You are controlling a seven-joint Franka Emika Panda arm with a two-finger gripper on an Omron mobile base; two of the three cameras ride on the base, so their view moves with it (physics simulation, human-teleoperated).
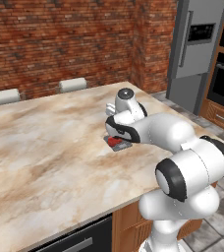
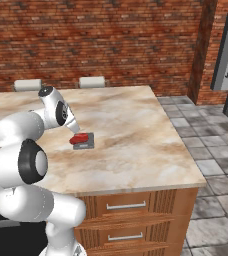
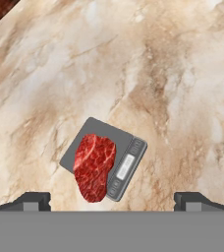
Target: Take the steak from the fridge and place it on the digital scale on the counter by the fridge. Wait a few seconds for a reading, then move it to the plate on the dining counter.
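The steak (image 3: 94, 167) lies on the digital scale (image 3: 104, 158), below the hand (image 3: 112, 202), its fingers spread wide, empty.

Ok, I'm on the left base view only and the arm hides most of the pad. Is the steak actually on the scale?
Observer: Yes. The hand view shows the steak lying flat on the digital scale, with one tip overhanging its edge.
Operator: Is the end effector holding it?
Observer: No. The end effector is open, its fingers wide apart above the steak.
Operator: Is the scale near the counter edge?
Observer: The right base view puts it well in from the counter front, above the drawers.
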